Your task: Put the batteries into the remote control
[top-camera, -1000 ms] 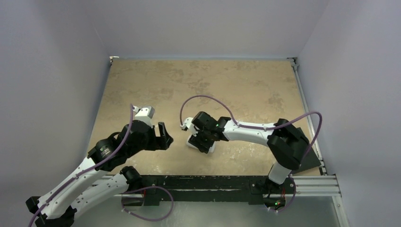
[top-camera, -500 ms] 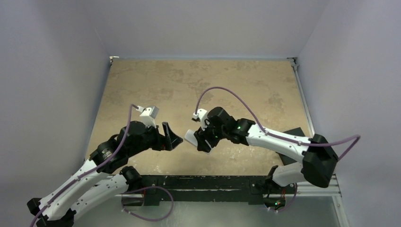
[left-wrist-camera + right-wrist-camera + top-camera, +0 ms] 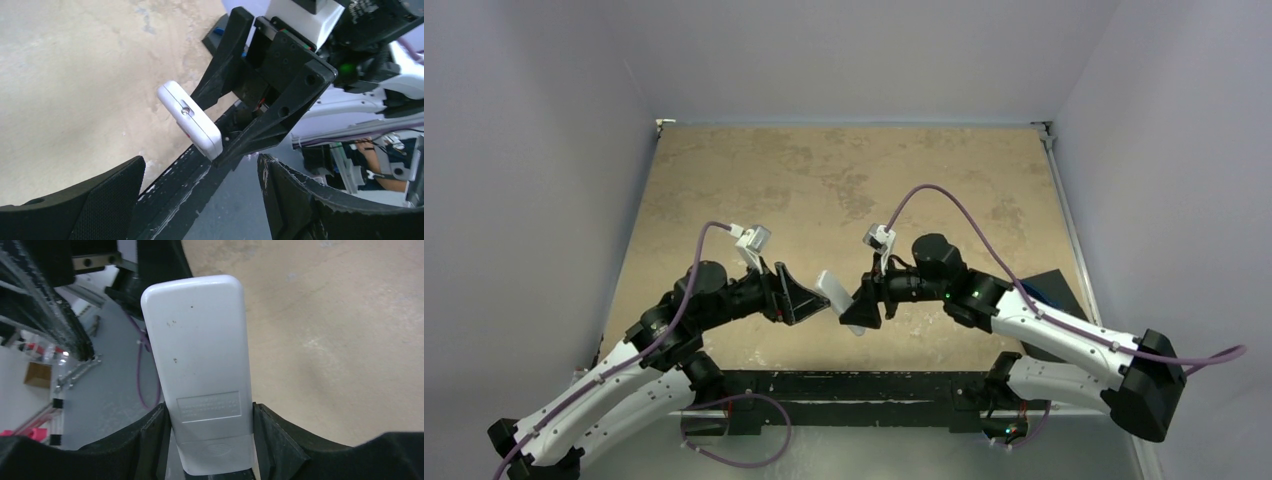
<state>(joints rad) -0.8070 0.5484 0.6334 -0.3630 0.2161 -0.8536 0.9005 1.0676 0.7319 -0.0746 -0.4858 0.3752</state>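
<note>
Over the front edge of the bench (image 3: 824,190), both arms meet nose to nose. Right end effector (image 3: 852,306) has the remote control (image 3: 200,365) clamped by its lower end, one finger pressed on each long side, and it is up in the air, well clear of the surface. From the right wrist we get the plain white back, a label panel low down and a ribbed patch just below that, right between the fingers (image 3: 272,440). The handset sits tilted, free end pointing across at the other arm.

Left end effector (image 3: 799,297) now: jaws spread wide, nothing in them. It faces the remote's free end, close by but apart from it, no contact. Its wrist view shows that end head-on, a small round window in the white casing and a hint of red buttons on the underside.

Off at the bench's right edge lies a black pad (image 3: 1059,283) with a blue speck (image 3: 218,31) on it, too small to say what it is.
</note>
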